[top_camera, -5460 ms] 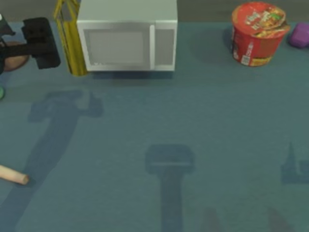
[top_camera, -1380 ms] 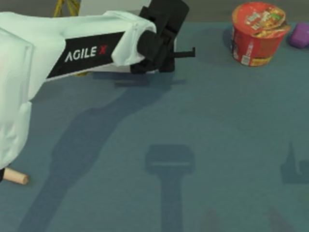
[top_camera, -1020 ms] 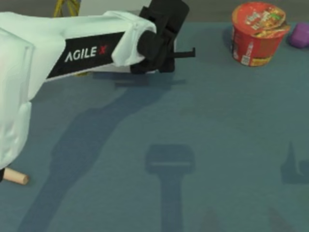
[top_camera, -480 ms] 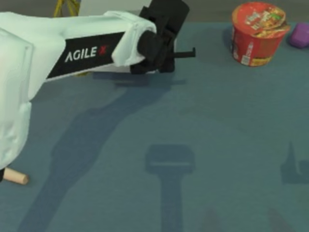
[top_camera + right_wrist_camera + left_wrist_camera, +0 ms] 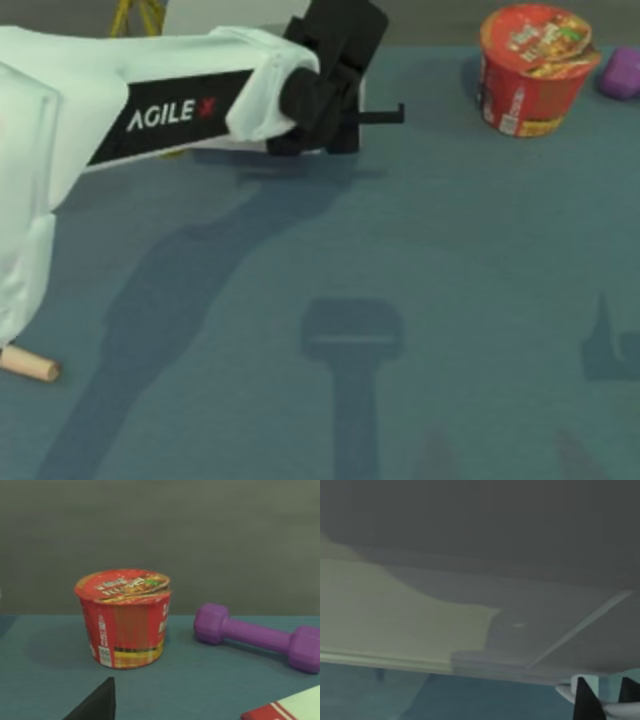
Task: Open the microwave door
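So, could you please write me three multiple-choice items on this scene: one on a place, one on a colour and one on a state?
1. Where is the left gripper?
A. by the microwave's right side
B. above the cup
C. over the dumbbell

2. What colour is the dumbbell?
A. green
B. purple
C. black

3. How does the cup stand?
A. on its side
B. upside down
C. upright

Key: 1 A, since the top view shows the left arm stretched across the microwave with its gripper just past the right side. 2 B, as the right wrist view shows it purple. 3 C, as its lid faces up and its base is on the table. The right arm, out of the top view, faces the cup.
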